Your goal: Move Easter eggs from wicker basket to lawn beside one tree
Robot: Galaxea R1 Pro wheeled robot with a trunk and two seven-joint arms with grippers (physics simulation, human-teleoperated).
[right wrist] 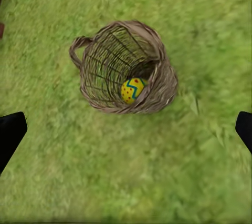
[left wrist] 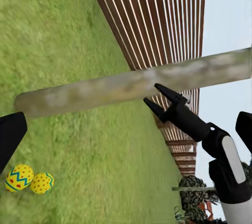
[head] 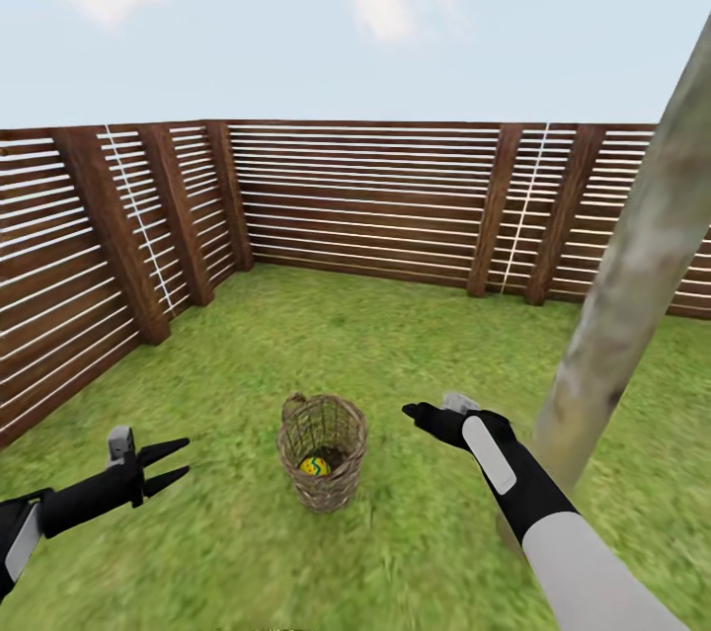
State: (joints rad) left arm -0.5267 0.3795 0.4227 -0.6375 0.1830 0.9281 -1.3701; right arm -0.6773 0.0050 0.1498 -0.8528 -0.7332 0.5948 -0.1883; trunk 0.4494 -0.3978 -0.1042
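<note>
The wicker basket (head: 322,454) stands upright on the lawn (head: 395,335) in front of me, with one Easter egg (head: 315,465) at its bottom. From above, the right wrist view looks into the basket (right wrist: 113,50) and onto that egg (right wrist: 133,90). My right gripper (head: 413,410) hangs open just right of the basket, holding nothing. Left of the basket, my left gripper (head: 170,469) is open and empty. Two more eggs (left wrist: 19,176) (left wrist: 42,183) lie on the grass near the foot of the tree (left wrist: 131,84). The pale trunk (head: 632,295) rises beside my right arm.
A dark slatted wooden fence (head: 365,201) bounds the garden on the far side and the left (head: 59,276). Open grass lies all around the basket. A dark shrub (left wrist: 197,197) stands by the fence in the left wrist view.
</note>
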